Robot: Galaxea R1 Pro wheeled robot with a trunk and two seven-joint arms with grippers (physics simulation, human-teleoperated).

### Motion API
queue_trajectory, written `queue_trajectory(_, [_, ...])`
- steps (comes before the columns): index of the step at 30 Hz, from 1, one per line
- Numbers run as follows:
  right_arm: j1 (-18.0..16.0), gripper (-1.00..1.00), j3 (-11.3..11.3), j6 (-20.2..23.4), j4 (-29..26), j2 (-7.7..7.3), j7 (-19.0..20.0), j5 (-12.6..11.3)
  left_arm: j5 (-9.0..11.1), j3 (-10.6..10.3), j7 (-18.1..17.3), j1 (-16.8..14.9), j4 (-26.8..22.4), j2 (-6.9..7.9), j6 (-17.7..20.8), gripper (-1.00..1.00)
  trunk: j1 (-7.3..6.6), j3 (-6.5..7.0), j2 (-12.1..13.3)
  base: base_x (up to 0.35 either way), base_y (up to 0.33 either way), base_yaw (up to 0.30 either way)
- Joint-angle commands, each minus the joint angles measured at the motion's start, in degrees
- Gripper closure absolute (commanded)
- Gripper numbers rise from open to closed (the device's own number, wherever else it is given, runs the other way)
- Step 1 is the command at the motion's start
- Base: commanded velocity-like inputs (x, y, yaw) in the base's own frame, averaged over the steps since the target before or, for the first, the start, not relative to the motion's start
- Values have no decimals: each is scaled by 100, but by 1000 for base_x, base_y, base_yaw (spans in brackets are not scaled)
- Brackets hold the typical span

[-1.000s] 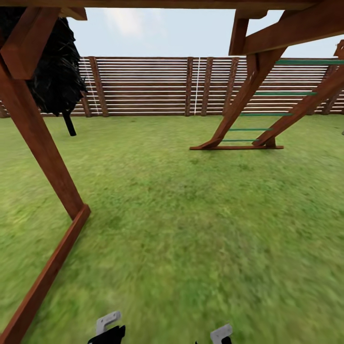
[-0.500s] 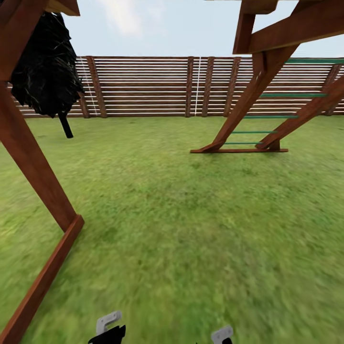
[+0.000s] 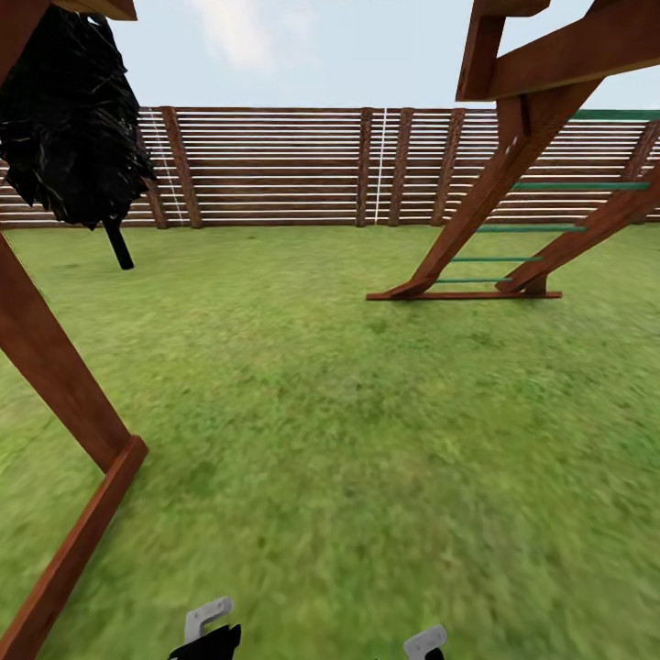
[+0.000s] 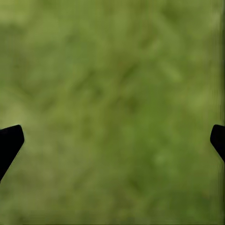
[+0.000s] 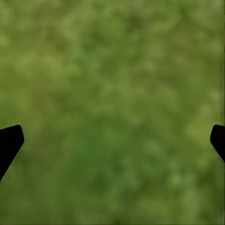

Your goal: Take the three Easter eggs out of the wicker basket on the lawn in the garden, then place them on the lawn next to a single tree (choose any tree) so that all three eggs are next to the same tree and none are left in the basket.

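The lawn [image 3: 348,412] of the garden spreads green ahead of me, up to a brown slat fence [image 3: 275,165]. The Easter eggs and the wicker basket are out of view. In the left wrist view my left gripper [image 4: 112,140] is open, its dark fingertips [image 4: 9,143] far apart over blurred grass, with nothing between them. My right gripper [image 5: 112,140] is open in the same way above grass, with nothing held. Small parts of both arms [image 3: 206,628] peek in at the head view's bottom edge.
A slanted wooden playset post [image 3: 55,385] and its ground beam [image 3: 73,550] stand close on my left. A second wooden frame with green ladder rungs [image 3: 513,257] stands at the right. A dark, thin-trunked tree [image 3: 73,128] is by the fence, far left.
The whole head view has shifted: the camera moved forward, so the left post slid toward the left edge and the right frame sits slightly lower. Both arms hold the same pose.
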Motion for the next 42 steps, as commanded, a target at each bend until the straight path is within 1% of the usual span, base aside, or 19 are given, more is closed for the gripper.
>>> queue_trajectory(1, [-3,-100,22,-13,4,4,4,-3,38,-10,29,2,-14,0,31,-100,3,-5,-2,336,0,0])
queue_trajectory(4, [-3,-100,23,-20,4,0,4,-1,38,-10,29,1,-14,4,31,-100,3,-5,-2,336,0,0])
queue_trajectory(8, [-3,-100,24,-28,8,-7,0,-60,38,-10,30,1,-14,6,31,-100,3,-5,-2,336,0,0])
queue_trajectory(13, [-3,-100,24,-27,20,12,-5,-48,38,-10,29,0,-14,2,31,-100,3,-5,-2,336,0,0])
queue_trajectory(32, [-3,-100,19,11,42,-23,-3,-60,38,-10,30,2,-14,0,31,-100,3,-5,-2,336,0,0])
queue_trajectory(42, [3,-100,23,15,50,6,-1,-51,38,-10,33,-1,-14,0,31,-100,3,-5,-2,336,0,0])
